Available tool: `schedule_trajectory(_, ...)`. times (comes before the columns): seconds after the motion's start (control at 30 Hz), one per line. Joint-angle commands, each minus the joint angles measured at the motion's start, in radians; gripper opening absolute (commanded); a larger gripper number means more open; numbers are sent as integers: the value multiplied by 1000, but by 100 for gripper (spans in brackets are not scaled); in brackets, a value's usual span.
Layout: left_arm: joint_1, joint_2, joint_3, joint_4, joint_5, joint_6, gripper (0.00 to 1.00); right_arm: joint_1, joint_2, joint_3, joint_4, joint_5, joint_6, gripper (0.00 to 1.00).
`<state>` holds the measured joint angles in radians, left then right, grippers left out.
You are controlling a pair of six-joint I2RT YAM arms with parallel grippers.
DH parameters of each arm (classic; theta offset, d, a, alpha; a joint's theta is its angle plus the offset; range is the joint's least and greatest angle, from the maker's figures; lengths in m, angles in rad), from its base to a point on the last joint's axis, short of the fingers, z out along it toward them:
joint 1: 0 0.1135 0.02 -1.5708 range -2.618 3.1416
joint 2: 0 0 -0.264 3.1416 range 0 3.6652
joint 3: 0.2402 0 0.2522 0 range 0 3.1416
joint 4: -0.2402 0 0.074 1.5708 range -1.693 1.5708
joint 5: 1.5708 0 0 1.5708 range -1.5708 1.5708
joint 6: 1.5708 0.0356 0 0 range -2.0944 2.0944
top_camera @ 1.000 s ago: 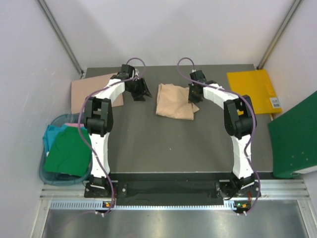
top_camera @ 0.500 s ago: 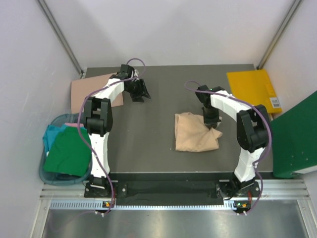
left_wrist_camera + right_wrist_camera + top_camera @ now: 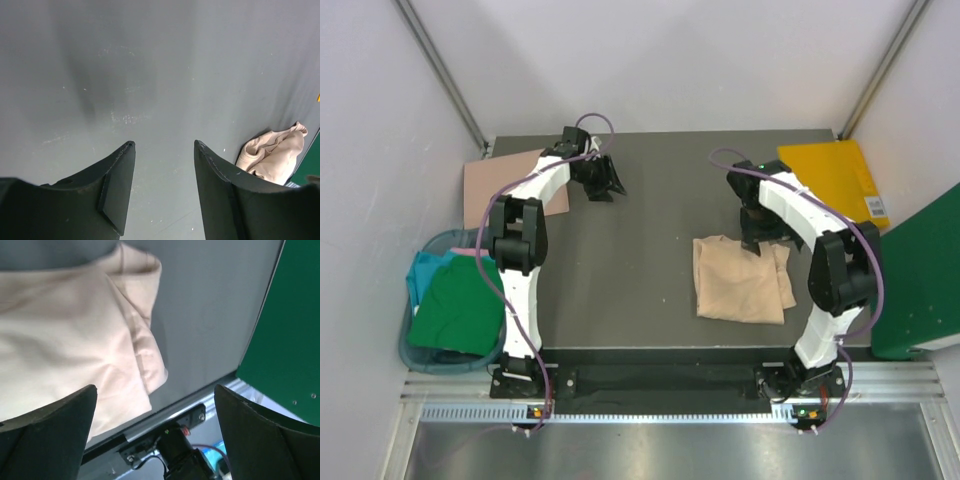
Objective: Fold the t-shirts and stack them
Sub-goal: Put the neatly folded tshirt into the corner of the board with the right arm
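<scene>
The light beige t-shirt (image 3: 740, 280) lies folded and flat on the dark table, near the front right. It also shows in the left wrist view (image 3: 272, 155) and the right wrist view (image 3: 75, 340). My right gripper (image 3: 757, 236) hangs over the shirt's far edge, jaws wide open (image 3: 155, 388) with nothing between them. My left gripper (image 3: 610, 180) is at the back left over bare table, open and empty (image 3: 165, 143). A green t-shirt (image 3: 455, 310), a teal one (image 3: 425, 270) and a strip of a pink one (image 3: 470, 254) sit in a bin on the left.
The blue bin (image 3: 420, 355) stands off the table's left edge. A flat brownish-pink sheet (image 3: 495, 185) lies at the back left and a yellow folder (image 3: 830, 180) at the back right. A green board (image 3: 920, 280) leans beside the right edge.
The right gripper pulled the beige t-shirt from the back middle to the front right, then opened and let it go. The left arm stayed put.
</scene>
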<state>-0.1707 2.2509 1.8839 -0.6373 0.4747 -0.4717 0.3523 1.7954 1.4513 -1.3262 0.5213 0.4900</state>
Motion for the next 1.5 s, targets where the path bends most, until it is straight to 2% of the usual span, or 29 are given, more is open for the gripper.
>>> schedule_trajectory(0.0,5,-30,0,16,30,13,55,39,-111,136,-9,-53,-68,100)
schedule_trajectory(0.07,5,-28,-2,16,28,10,55,86,-110,141,70,-159,-93,100)
schedule_trajectory(0.13,5,-33,1,14,25,12,55,123,-82,138,152,-301,-129,74)
schedule_trajectory(0.17,5,-33,1,16,21,15,55,161,-70,136,188,-351,-163,52)
schedule_trajectory(0.2,5,-36,1,13,19,18,55,183,-44,132,226,-394,-169,1)
schedule_trajectory(0.33,5,-40,4,-1,5,24,55,266,71,194,306,-541,-215,0)
schedule_trajectory(0.53,8,-53,-9,-10,-10,35,54,346,222,239,350,-622,-248,0)
schedule_trajectory(0.8,13,-57,-17,-18,-19,39,54,349,292,158,354,-603,-252,0)
schedule_trajectory(1.1,17,-48,-17,-15,-15,38,54,277,225,-17,317,-524,-173,0)
schedule_trajectory(1.47,17,-40,-11,-7,-7,30,54,73,102,-161,294,-350,-128,0)
